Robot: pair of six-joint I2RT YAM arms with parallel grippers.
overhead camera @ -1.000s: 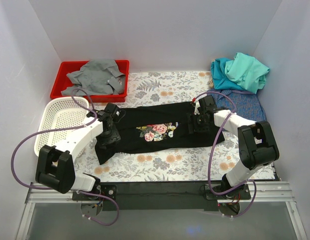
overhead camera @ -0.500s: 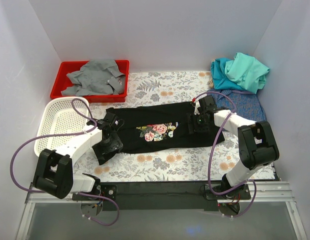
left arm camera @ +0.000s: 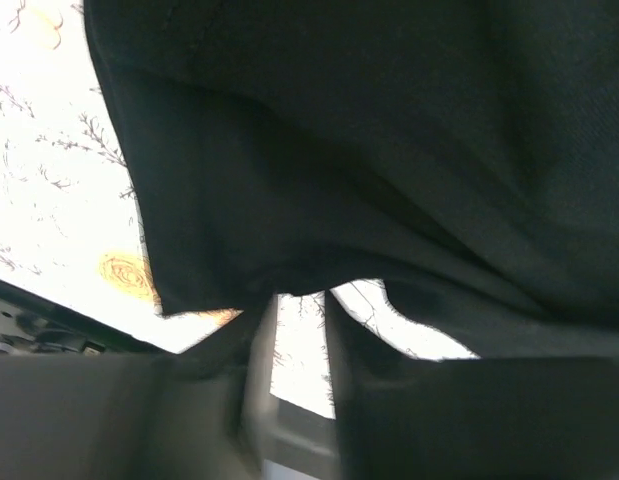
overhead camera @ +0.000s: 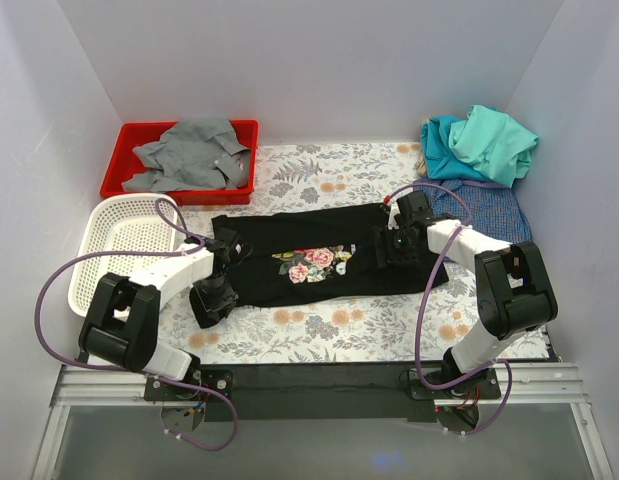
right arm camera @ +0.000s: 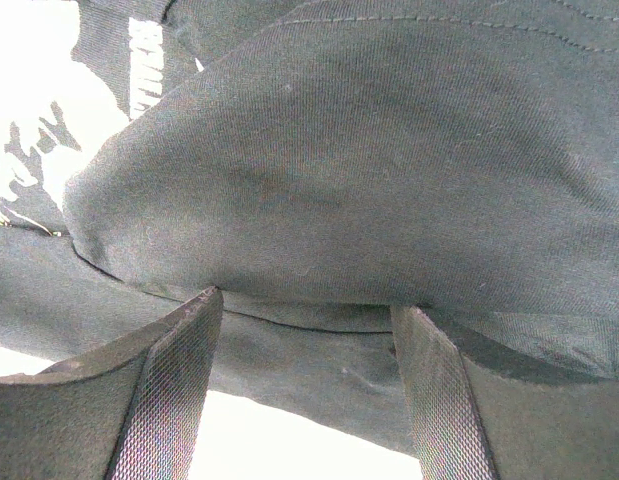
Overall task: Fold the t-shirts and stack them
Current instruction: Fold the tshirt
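– Shirt and tools first: where does the black t-shirt (overhead camera: 364, 270) lie?
– Spread flat at the middle of the table (overhead camera: 319, 335), its long side running from 9 to 3 o'clock, rose print (overhead camera: 314, 265) facing up. The left tool (overhead camera: 213, 298) sits at its 8 o'clock corner. The right tool (overhead camera: 394, 247) is down on the cloth toward its 3 o'clock end.
– How do the tools stand?
– The right one is spread wide. In its wrist view both fingers (right arm camera: 174, 385) stand well apart, with a mound of black cloth bulging across their tips. The left wrist view is blurred. A hem of the black shirt hangs right at the fingertips and a narrow strip of table shows between them. I cannot tell whether it pinches the cloth.
– And the other shirts?
– At 1 o'clock, in the far corner, a teal t-shirt (overhead camera: 441, 140) and a mint-green t-shirt (overhead camera: 494, 140) are heaped together. The blue-checked one (overhead camera: 489, 215) lies flat at 2 o'clock, touching the heap's near edge, with the right forearm (overhead camera: 459, 238) crossing over it.
– Containers?
– The red tray (overhead camera: 139, 128) at 11 o'clock holds a crumpled grey shirt (overhead camera: 189, 150). The white mesh basket (overhead camera: 119, 245) sits at 9 o'clock, just beside the tray's near edge, and the left forearm (overhead camera: 164, 275) crosses its 4 o'clock rim.
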